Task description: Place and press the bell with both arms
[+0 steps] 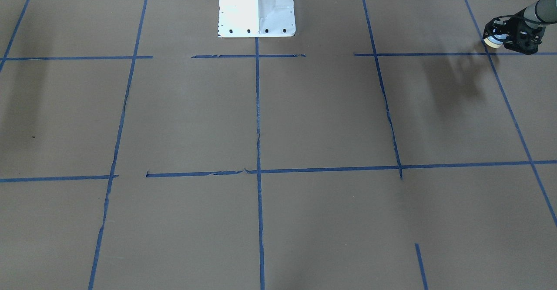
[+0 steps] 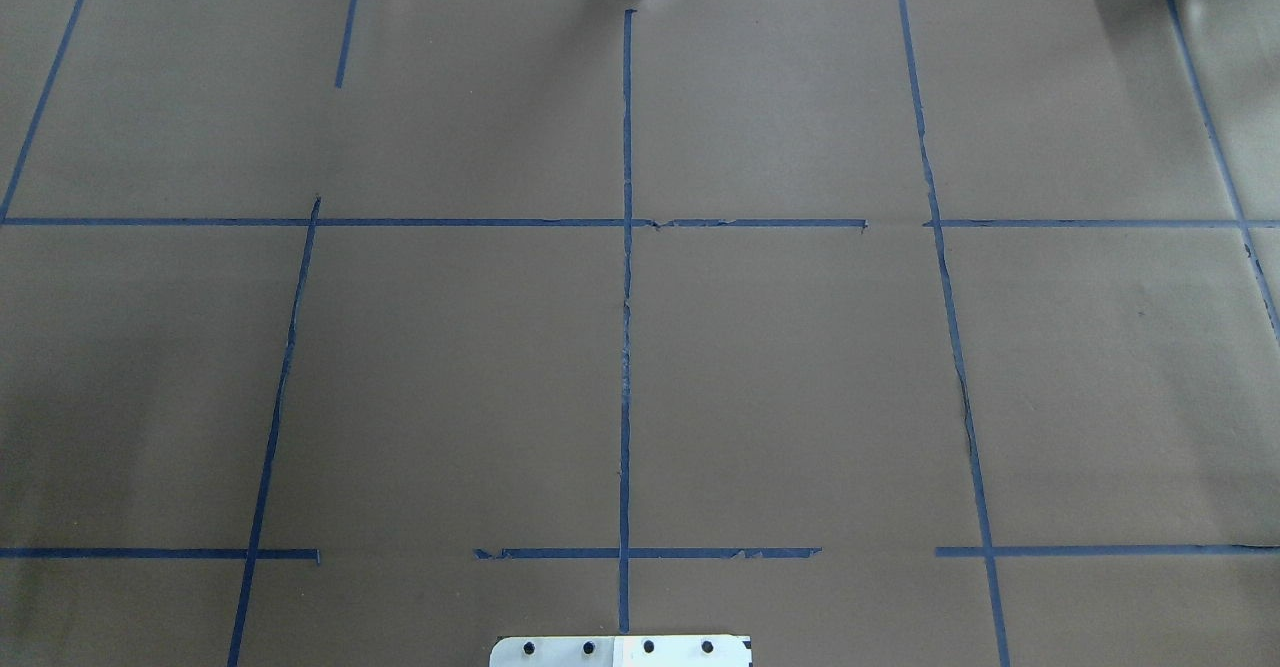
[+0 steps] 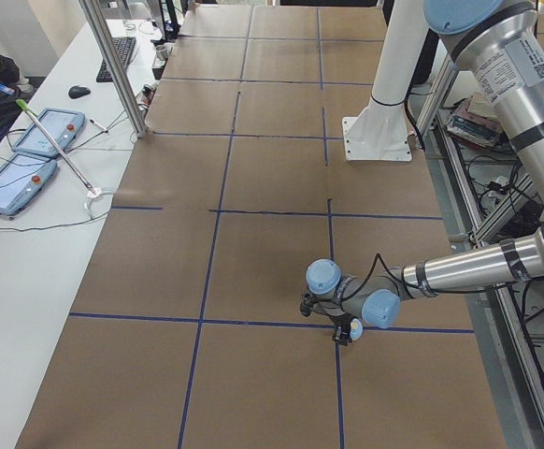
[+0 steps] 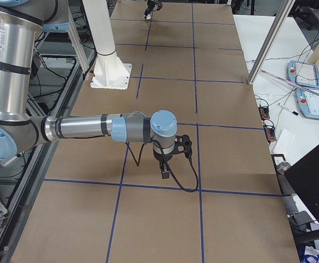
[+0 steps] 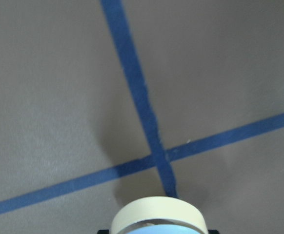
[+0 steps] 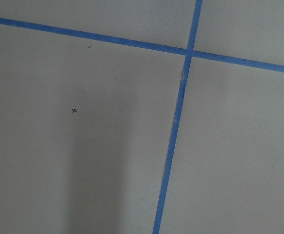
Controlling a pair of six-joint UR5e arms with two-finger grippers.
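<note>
My left gripper (image 1: pixel 498 38) is shut on the bell (image 1: pixel 492 43), a small light-blue dome whose cream base points away from the fingers. It hangs a little above the brown table at that view's far top right. In the left wrist view the bell (image 5: pixel 156 214) fills the bottom edge, just short of a crossing of blue tape lines. Seen from the left end, the bell (image 3: pixel 354 329) sits under the near arm's wrist. My right gripper (image 4: pixel 165 169) shows only in the exterior right view, pointing down well above the table. It is open.
The white pedestal base (image 1: pixel 256 7) is bolted at the robot's side of the table. Blue tape lines (image 2: pixel 626 347) divide the brown surface into squares. Beyond the table's far edge a metal post (image 3: pixel 113 65) and two tablets (image 3: pixel 38 131) stand on a white bench.
</note>
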